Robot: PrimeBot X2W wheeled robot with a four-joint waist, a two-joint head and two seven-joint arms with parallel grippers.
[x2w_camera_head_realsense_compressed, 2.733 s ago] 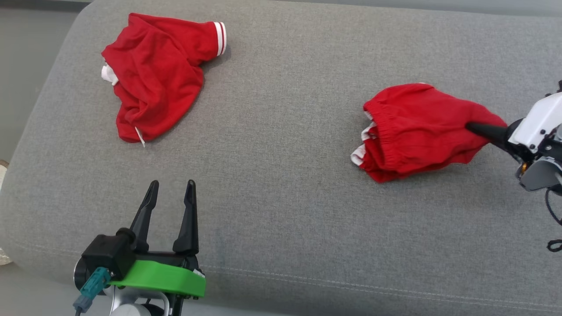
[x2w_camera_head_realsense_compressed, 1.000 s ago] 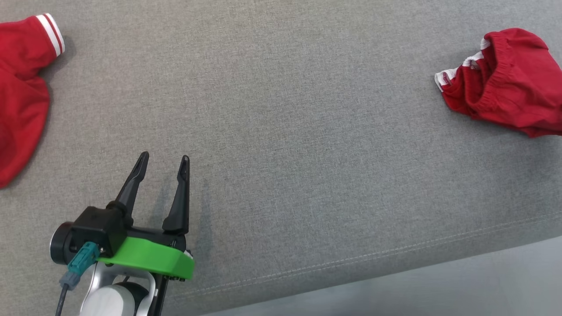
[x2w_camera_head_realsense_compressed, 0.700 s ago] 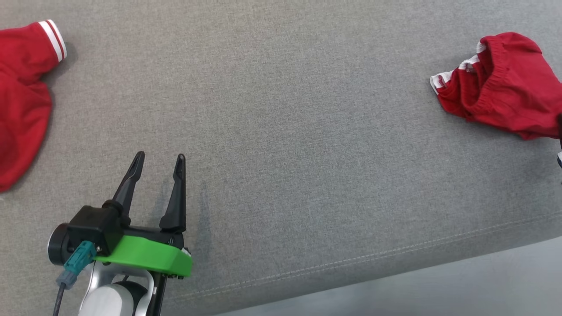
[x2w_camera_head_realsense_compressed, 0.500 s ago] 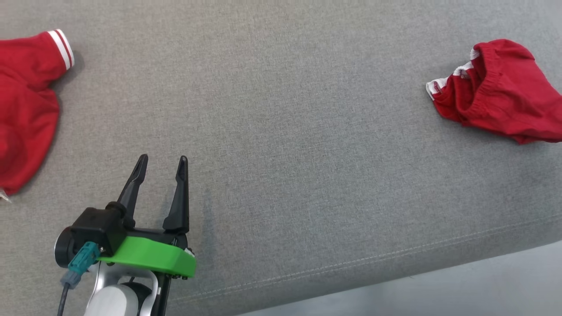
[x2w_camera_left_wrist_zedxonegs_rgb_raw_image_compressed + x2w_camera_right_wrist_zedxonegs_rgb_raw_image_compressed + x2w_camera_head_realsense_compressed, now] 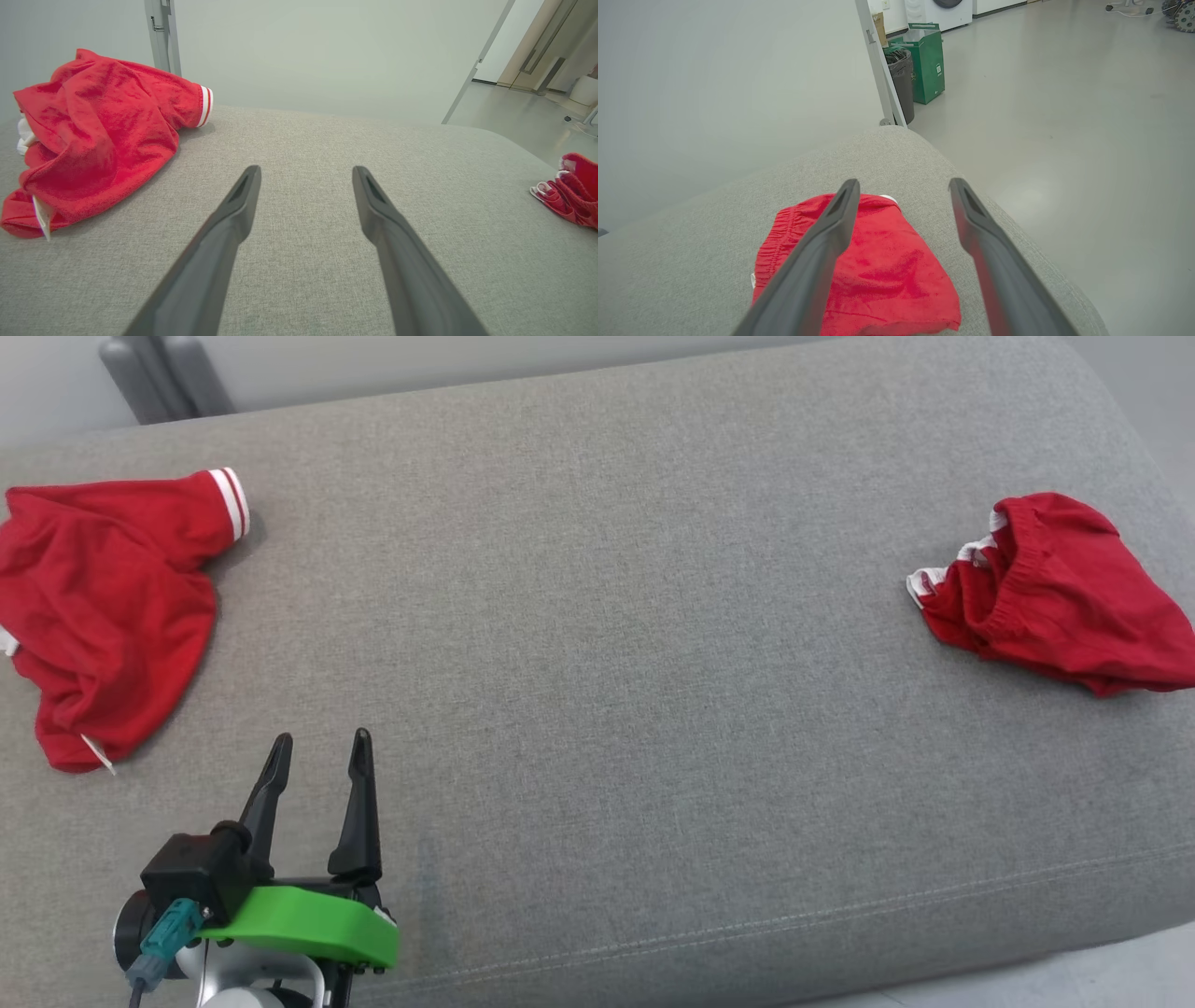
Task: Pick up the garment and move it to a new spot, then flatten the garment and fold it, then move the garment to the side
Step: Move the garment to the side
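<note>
Two red garments lie on the grey cushion (image 5: 597, 663). A bunched pair of red shorts (image 5: 1055, 597) with an elastic waistband rests near the cushion's right end. It also shows at the right edge of the left wrist view (image 5: 572, 191). My right gripper (image 5: 904, 183) hovers open above and on the near side of the shorts (image 5: 878, 270), with nothing between its fingers. A crumpled red top (image 5: 103, 607) with a white-striped cuff lies at the far left (image 5: 93, 135). My left gripper (image 5: 320, 737) stands open over bare cushion near the front edge (image 5: 306, 170), right of the top.
The cushion's rounded right end drops to a pale floor just past the shorts. A green bin (image 5: 929, 70) and a dark bin (image 5: 903, 79) stand far back by a grey post (image 5: 880, 65). Another grey post (image 5: 161, 35) rises behind the red top.
The right gripper, which gripped the shorts earlier, has let go and left the head view. The head camera has shifted, now showing both garments. The left gripper stays open.
</note>
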